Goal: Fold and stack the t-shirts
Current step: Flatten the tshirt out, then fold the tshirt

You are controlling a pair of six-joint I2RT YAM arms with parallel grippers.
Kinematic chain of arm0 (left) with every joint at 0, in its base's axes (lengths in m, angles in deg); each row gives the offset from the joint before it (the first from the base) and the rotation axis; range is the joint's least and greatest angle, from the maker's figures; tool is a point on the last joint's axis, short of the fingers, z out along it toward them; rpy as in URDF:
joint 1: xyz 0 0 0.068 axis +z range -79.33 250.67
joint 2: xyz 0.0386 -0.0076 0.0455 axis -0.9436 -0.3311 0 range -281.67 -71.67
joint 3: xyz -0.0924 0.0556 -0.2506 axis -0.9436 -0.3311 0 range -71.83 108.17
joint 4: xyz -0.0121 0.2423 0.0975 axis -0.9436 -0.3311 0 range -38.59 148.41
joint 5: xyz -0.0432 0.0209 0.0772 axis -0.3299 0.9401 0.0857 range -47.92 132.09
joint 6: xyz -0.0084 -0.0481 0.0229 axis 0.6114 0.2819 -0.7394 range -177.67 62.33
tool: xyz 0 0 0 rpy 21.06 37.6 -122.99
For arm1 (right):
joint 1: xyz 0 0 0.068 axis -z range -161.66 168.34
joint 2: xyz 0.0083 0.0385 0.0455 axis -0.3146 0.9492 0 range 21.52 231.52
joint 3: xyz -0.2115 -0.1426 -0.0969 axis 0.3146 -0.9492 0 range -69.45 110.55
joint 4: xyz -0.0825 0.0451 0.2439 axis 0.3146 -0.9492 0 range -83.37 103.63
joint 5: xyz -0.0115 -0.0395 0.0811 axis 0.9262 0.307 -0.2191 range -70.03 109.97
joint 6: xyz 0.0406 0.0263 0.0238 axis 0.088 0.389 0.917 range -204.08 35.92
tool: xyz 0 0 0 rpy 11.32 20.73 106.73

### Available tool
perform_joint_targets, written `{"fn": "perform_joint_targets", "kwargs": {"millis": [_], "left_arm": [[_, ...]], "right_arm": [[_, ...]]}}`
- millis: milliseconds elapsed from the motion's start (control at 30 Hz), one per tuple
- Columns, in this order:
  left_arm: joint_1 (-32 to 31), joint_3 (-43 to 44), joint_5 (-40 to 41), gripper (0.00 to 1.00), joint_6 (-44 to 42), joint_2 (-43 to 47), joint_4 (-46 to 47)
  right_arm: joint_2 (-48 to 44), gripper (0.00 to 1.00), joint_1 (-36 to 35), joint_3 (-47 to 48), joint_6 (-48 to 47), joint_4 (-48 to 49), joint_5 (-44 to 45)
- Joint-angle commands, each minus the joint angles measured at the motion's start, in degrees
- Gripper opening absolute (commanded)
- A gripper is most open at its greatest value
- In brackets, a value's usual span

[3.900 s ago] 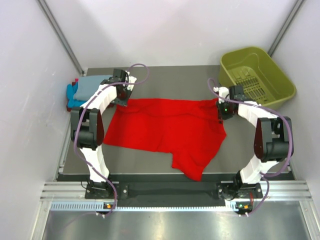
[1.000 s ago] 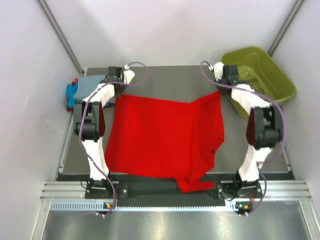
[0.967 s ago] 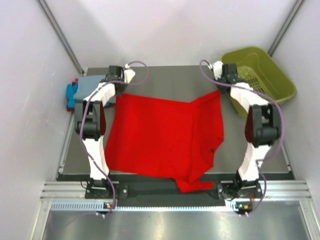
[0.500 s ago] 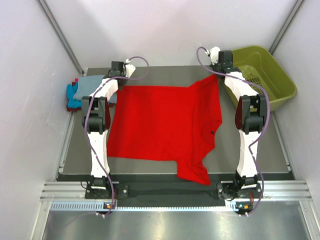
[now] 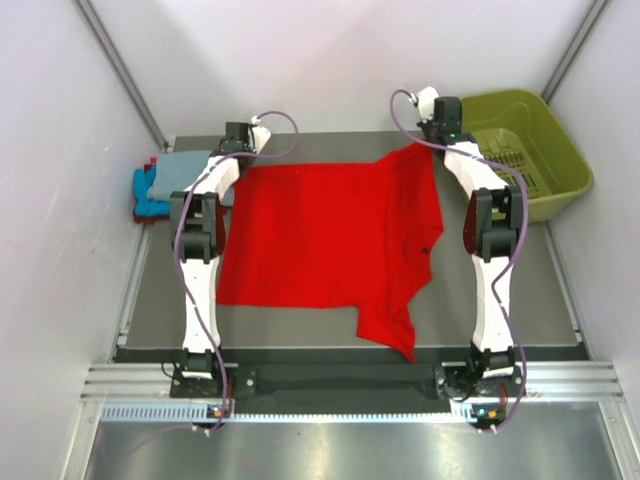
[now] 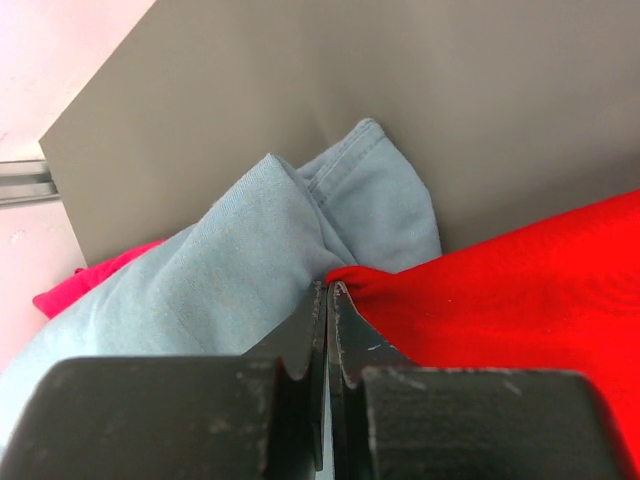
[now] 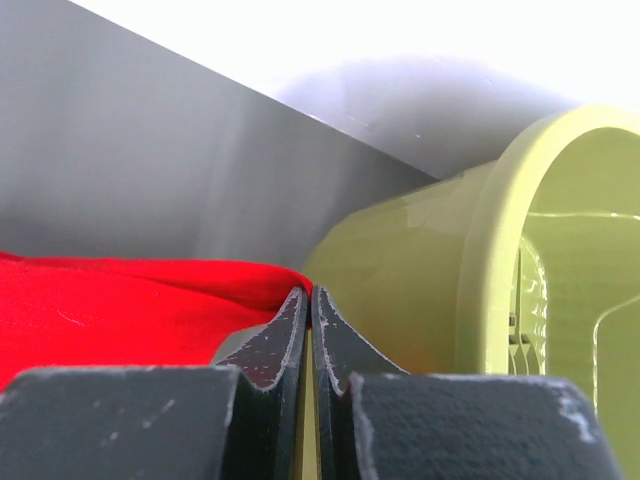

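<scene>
- At the table's far edge, both arms reach out at full stretch, each pinching a far corner of the red shirt [image 5: 330, 235].
- The left gripper [image 6: 327, 290] is clamped shut on the far-left corner, which lies right against the grey-blue shirt [image 6: 230, 260].
- The right gripper [image 7: 308, 292] is clamped shut on the far-right corner, just beside the basket [image 5: 560, 150].
- The red shirt lies spread across the middle of the table [image 5: 280, 325], mostly flat and taut along its far hem.
- Its right side is doubled over, and a loose flap trails toward the near edge.
- No fold shows in the red shirt yet, so this looks like the laying-out step.
- At the far left a pile already sits. The grey-blue shirt is on top of the turquoise shirt [image 5: 148, 190], and a pink-red scrap [image 6: 90, 280] peeks out from under them.
- Those two look folded and stacked, so that part seems done.
- What is probably left is to smooth the bunched right side, fold the red shirt, and set it on the pile.
- The surface is matte dark grey, and the cloth should slide on it easily.
- White panels wall in the left, far and right sides, and a metal rail [image 5: 350, 400] carries the arm bases at the near edge.
- Room is tight at the far corners, with the pile and the basket crowding each gripper.
</scene>
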Motion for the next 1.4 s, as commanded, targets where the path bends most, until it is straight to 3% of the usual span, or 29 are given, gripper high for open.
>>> {"fn": "perform_joint_targets", "kwargs": {"millis": [0,200,567,1367], "left_arm": [[1.0,2.5,2.3,0.0,0.7,0.1,2.0],[1.4,-6.2,0.2,0.0,1.9,7.5,7.2],[1.5,-12.0,-2.4,0.0,3.2,17.0,7.3],[1.5,-35.3,-4.4,0.0,3.9,32.8,6.3]], "right_arm": [[1.5,0.0,1.4,1.4,0.3,0.1,0.8],[-6.4,0.0,1.4,-8.4,1.7,-0.2,-1.3],[-20.4,0.0,0.9,-25.5,4.4,-0.5,-4.4],[-35.7,0.0,0.8,-44.2,4.3,-1.1,-5.5]]}}
